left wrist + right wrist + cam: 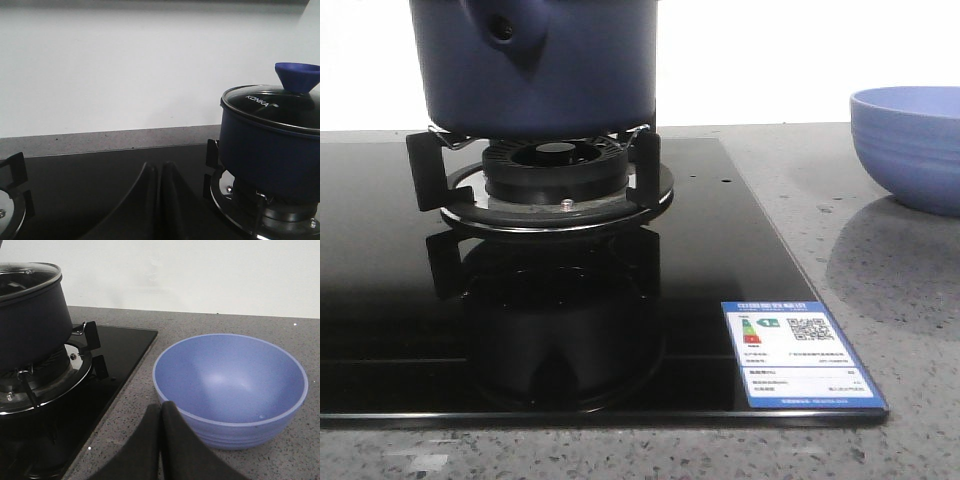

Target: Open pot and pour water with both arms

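Note:
The dark navy-blue pot (535,65) stands on a gas burner (555,185); its stubby handle socket with a round hole faces the front camera. In the left wrist view the pot (270,150) carries a glass lid (280,107) with a blue knob (297,76). It also shows in the right wrist view (30,315). My left gripper (159,167) is shut and empty, over the black hob, apart from the pot. My right gripper (161,407) is shut and empty, over the counter just in front of the light-blue bowl (230,387). Neither gripper shows in the front view.
The black glass hob (570,330) has a sticker label (795,350) at its front right corner. A second burner (10,195) lies beyond the left gripper's other side. The bowl (910,145) stands on the grey speckled counter (880,260). A white wall runs behind.

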Controlling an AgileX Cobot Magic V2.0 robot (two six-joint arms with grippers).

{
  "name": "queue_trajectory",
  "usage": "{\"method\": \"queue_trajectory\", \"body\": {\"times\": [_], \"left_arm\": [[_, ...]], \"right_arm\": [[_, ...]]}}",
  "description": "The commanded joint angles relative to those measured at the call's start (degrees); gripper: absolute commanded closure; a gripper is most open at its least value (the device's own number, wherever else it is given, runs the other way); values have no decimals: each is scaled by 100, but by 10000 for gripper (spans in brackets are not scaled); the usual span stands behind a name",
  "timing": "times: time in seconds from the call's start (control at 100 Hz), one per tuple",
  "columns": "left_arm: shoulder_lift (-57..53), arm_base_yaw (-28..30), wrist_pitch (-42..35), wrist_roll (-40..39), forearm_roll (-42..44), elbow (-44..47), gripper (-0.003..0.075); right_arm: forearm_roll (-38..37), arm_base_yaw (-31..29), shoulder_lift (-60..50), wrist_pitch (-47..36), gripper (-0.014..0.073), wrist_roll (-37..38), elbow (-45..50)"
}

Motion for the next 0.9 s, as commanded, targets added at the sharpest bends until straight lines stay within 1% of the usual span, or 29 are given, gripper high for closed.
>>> {"method": "queue_trajectory", "body": {"times": [0.0,0.62,0.67,0.71,0.72,0.74,0.75,0.76,0.77,0.79,0.8,0.81,0.84,0.86,0.89], "left_arm": [[27,-61,-118,-17,-146,-153,741],[27,-48,-167,-17,-146,-153,741],[27,-37,-191,-162,77,-153,741],[27,-22,-220,-722,666,-153,741],[27,-22,-236,-858,938,-153,741],[27,-22,-273,-1319,1243,-153,741],[27,-22,-298,-1666,1572,-153,741],[27,-22,-310,-1851,1745,-153,741],[27,-22,-331,-2236,2100,-153,741],[27,-22,-353,-2629,2472,-153,741],[27,-22,-368,-3028,2865,-153,741],[27,-22,-370,-3229,3062,-153,741],[27,-22,-427,-4197,4013,-124,741],[3,-22,-457,-4557,4371,-95,741],[-33,-22,-554,-5356,5167,-40,741]], "right_arm": [[33,15,-11,-347,637,-70,-160],[33,15,-11,-347,637,-70,-160],[33,15,-11,-347,637,-70,-160],[33,15,-11,-347,637,-70,-160],[33,15,-11,-347,637,-70,-160],[33,15,-11,-347,637,-70,-160],[33,15,-11,-347,637,-70,-160],[33,15,-11,-347,637,-70,-160],[33,15,-11,-347,637,-70,-160],[33,15,-11,-347,637,-70,-160],[33,15,-11,-347,637,-70,-160],[33,15,-11,-347,637,-70,-160],[33,15,-11,-347,637,-70,-160],[33,15,-11,-347,637,-70,-160],[33,15,-11,-347,637,-70,-160]]}}
